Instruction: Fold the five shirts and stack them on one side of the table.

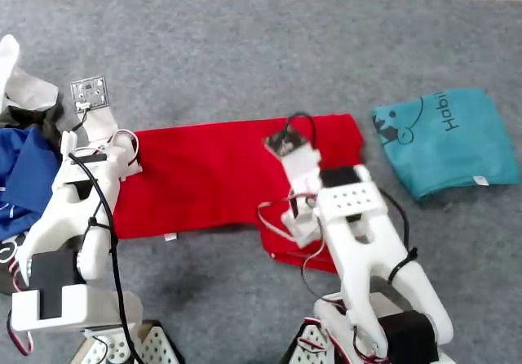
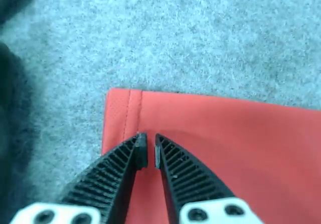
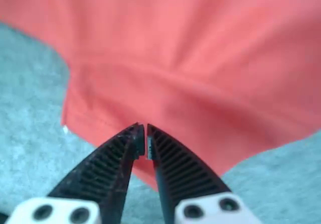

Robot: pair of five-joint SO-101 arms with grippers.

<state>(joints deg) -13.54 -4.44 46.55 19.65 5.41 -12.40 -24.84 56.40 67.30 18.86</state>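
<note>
Nearest us, the right gripper (image 3: 145, 138) sits at the near right part of the red shirt (image 1: 212, 176). Its jaws are pressed together just above the cloth, with nothing between them. A little farther and to the left, the left gripper (image 2: 146, 148) sits just inside the hem at the shirt's left end. Its jaws are drawn almost together, and we judge that they sit just over the fabric there without gripping it.

The red shirt lies across the middle of the grey table (image 1: 245, 54) as a long band, only partly folded. Farther to the right, close beside it, a teal shirt (image 1: 444, 139) lies folded. At the far left a heap of loose shirts (image 1: 24, 160) waits, with blue, dark and white cloth in it.

We reckon one shirt is done and one is in hand. The heap is untouched, and no stack has been started.
</note>
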